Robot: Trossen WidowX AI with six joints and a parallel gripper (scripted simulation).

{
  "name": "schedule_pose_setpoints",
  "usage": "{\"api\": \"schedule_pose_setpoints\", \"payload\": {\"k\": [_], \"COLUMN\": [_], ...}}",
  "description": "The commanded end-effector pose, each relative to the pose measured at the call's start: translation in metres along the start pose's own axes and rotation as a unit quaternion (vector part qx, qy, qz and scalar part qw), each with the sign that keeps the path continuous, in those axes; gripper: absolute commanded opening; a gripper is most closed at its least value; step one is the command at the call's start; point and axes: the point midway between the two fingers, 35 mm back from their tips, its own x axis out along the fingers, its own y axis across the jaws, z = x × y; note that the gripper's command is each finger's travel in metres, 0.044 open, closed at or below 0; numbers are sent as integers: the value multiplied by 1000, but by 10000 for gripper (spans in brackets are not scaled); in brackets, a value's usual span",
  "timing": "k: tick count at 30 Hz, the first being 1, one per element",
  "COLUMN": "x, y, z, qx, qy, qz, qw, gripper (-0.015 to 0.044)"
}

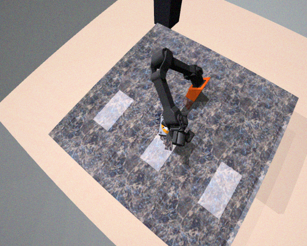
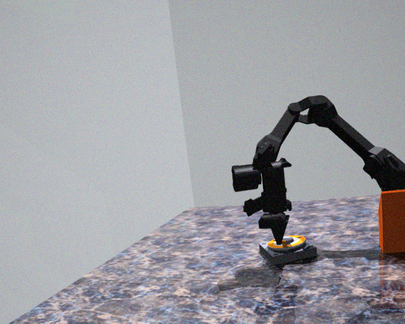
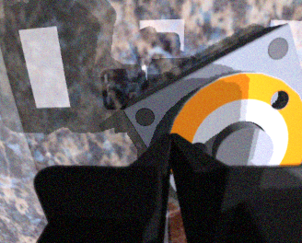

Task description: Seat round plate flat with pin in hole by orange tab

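An orange box (image 1: 197, 89) stands toward the far side of the marbled worktop (image 1: 230, 128). Three pale patches (image 1: 113, 109) cross it diagonally. A dark pillar (image 1: 167, 11) rises at the far corner.

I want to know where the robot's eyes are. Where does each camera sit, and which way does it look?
Top: sits high up, looks down on the marbled table; shows the whole arm bent over the base.
Exterior: sits low beside the table, looks sideways; shows the arm and the shut pincer pointing down at the round plate.
Wrist: sits on the arm's wrist, looks down past the fingers at the plate's hole and the post.
Exterior and wrist share the orange plate and the pincer's tip.
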Motion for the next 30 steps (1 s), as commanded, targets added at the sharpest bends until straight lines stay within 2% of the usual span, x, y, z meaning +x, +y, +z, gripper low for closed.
{"api": "schedule_pose_setpoints", "payload": {"k": [1,24,30], "x": [0,-1,-32], "y": [0,0,1], "z": [-7,-22,-22], "qx": [-1,-1,-1], "qy": [3,3,3], "qz": [1,1,2], "qw": [1000,1000,1000], "gripper": [0,0,0]}}
